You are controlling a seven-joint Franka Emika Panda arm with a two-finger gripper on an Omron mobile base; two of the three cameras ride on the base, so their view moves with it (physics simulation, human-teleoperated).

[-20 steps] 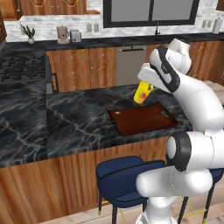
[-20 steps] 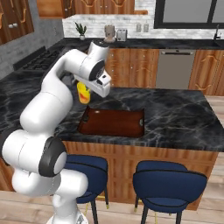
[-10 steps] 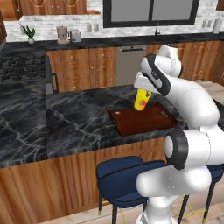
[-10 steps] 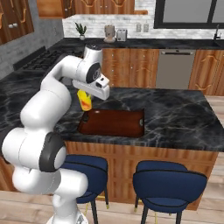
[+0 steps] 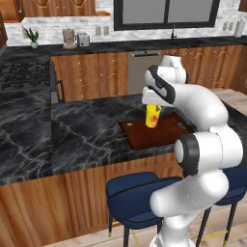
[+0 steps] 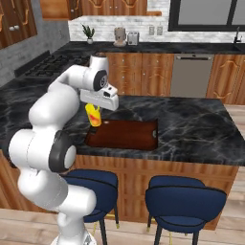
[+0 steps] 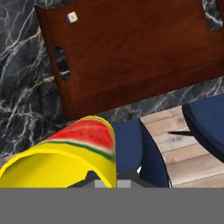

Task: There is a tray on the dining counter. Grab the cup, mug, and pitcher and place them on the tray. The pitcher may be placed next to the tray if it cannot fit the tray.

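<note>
My gripper (image 5: pixel 153 108) (image 6: pixel 97 107) is shut on a yellow cup (image 5: pixel 153 116) (image 6: pixel 94 115) (image 7: pixel 65 154) with a watermelon slice pattern. The cup hangs nearly upright just above the left end of the dark reddish-brown tray (image 5: pixel 143 136) (image 6: pixel 125 135) (image 7: pixel 131 52). That tray lies on the black marble dining counter (image 5: pixel 82 137) (image 6: pixel 201 122), close to its front edge. In the hand view the cup's rim fills the lower left, with the tray's handle slot beyond it. The mug and the pitcher are out of view.
Blue stools (image 5: pixel 139 197) (image 6: pixel 184 201) (image 7: pixel 205 122) stand under the counter's front edge. A stove (image 5: pixel 24 77) sits at the left. The back counter carries a plant (image 5: pixel 32 36), small appliances (image 5: pixel 70 37) and a pale cylinder (image 5: pixel 239 29) too small to identify.
The arm has brought the cup down from a tilted hold above the tray's left end to a nearly upright one just over the tray. The grip has stayed shut.
</note>
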